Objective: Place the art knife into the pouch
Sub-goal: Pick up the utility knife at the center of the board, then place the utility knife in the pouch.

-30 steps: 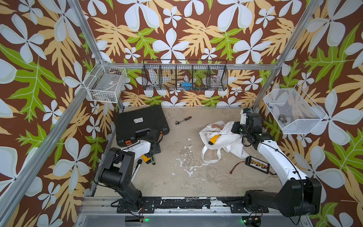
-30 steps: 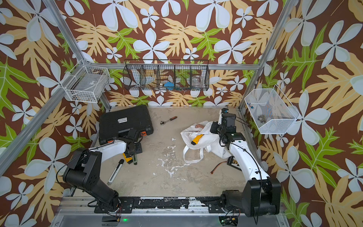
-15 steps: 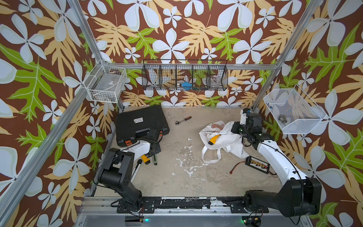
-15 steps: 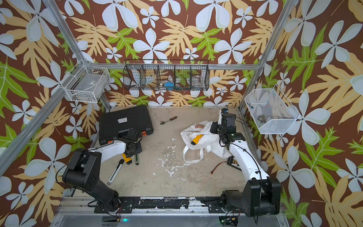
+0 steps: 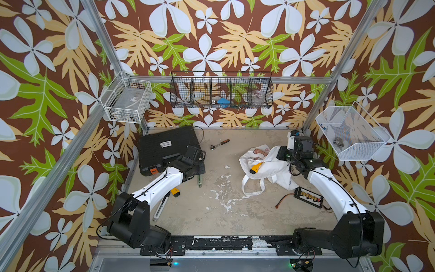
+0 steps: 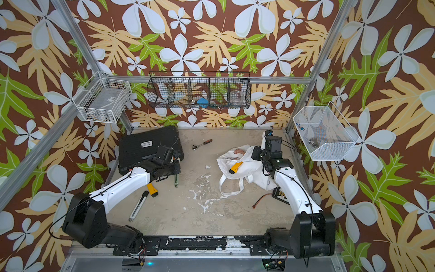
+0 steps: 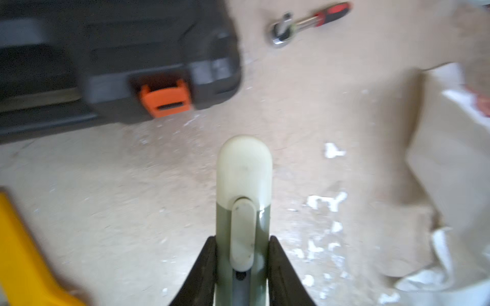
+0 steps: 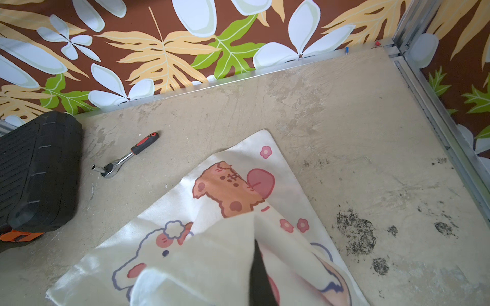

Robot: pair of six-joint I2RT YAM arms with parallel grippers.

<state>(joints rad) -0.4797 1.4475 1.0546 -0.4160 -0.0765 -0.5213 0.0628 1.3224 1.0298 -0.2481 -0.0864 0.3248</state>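
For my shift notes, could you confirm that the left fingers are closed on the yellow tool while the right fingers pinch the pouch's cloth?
Not quite: the left fingers grip the olive-green art knife with the cream end, and the yellow tool lies apart beside it, as the left wrist view shows. The right fingers do pinch the pouch's cloth.

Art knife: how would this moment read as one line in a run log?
left gripper: shut on slim grey-green, cream-capped art knife | right gripper: pinching white cartoon-print cloth pouch | knife: not yet in pouch
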